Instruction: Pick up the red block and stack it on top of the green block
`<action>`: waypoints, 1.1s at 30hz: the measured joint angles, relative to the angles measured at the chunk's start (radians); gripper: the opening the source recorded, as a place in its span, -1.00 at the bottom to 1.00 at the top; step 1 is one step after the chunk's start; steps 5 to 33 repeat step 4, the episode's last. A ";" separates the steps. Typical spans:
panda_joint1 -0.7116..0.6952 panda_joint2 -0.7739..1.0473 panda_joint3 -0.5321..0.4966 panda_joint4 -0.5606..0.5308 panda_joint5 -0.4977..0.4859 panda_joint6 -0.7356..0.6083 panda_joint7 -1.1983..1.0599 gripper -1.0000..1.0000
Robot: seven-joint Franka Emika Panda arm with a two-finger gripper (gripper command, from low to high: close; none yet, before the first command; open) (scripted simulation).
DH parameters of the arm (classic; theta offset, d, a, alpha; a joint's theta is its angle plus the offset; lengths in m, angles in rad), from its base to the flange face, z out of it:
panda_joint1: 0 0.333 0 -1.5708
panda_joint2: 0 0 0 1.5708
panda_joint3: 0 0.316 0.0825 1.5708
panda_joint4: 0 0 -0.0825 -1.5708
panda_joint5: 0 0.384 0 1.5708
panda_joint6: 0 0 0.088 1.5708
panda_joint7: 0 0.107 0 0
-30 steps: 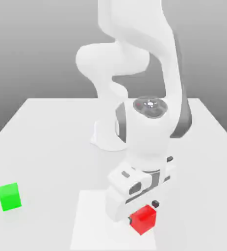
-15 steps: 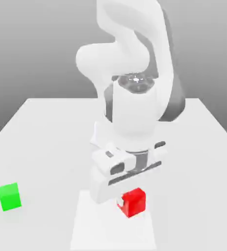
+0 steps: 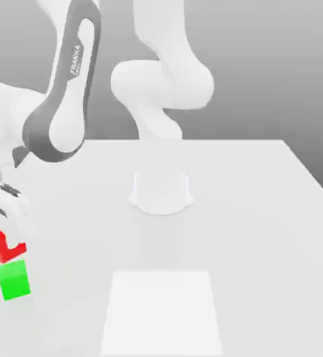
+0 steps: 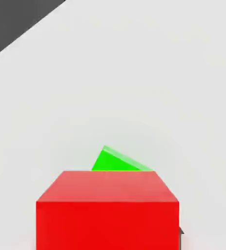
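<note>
The gripper (image 3: 3,209) hangs at the far edge of the exterior view's left, its jaws clamped on the red block (image 3: 2,243), which is carried clear of the white surface (image 3: 248,230). The green block (image 3: 14,279) rests on that surface directly beneath — at about six o'clock from the red one in the exterior view, perhaps a shade toward five. The two cubes look close but not touching; a thin gap seems to separate the red underside from the green top, though from this angle that is hard to be sure of.

The hand view settles the relation the coming move depends on. There the red block (image 4: 107,210) covers most of the green block (image 4: 119,162), leaving a wedge of green peeking past the red top edge, toward twelve to one o'clock. So the held cube is nearly over its target but not squarely — it appears offset a little, and the green cube's corner suggests the two are turned somewhat relative to each other. My judgement: a small nudge toward that exposed green wedge should come before lowering and releasing.
</note>
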 joint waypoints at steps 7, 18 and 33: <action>-0.013 0.030 0.018 0.002 0.026 0.025 -0.018 1.00; -0.013 0.030 0.018 0.002 0.026 0.025 -0.018 1.00; -0.013 0.030 0.018 0.002 0.026 0.025 -0.018 1.00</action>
